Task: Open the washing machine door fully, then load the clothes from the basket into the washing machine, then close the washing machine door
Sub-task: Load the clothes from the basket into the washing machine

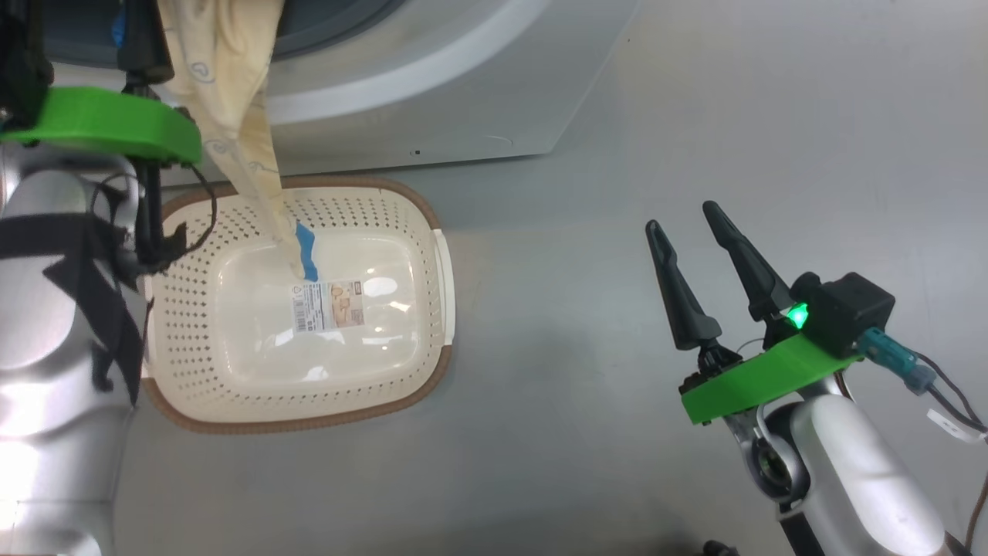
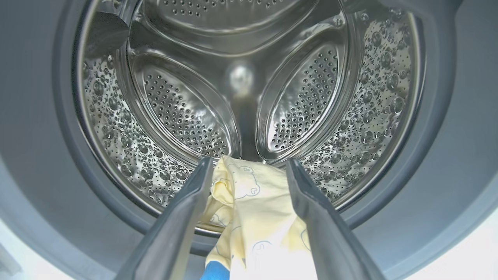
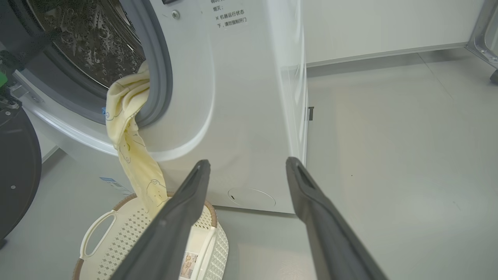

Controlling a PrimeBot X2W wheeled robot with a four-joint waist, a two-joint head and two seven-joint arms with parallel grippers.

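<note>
Left hand (image 2: 249, 161) is gaping wide, gripping nothing. Clothes (image 2: 253, 210) between its fingers are trailing below it into basket (image 1: 444, 363), likely slipping out of washing machine (image 2: 241, 77). Right hand (image 1: 681, 215) is idling open, empty.

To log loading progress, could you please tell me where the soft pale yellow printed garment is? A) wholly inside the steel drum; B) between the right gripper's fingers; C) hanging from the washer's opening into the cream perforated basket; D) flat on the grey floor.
C: the soft pale yellow garment drapes over the grey rubber gasket of the white washing machine and trails into the cream perforated plastic basket.
</note>
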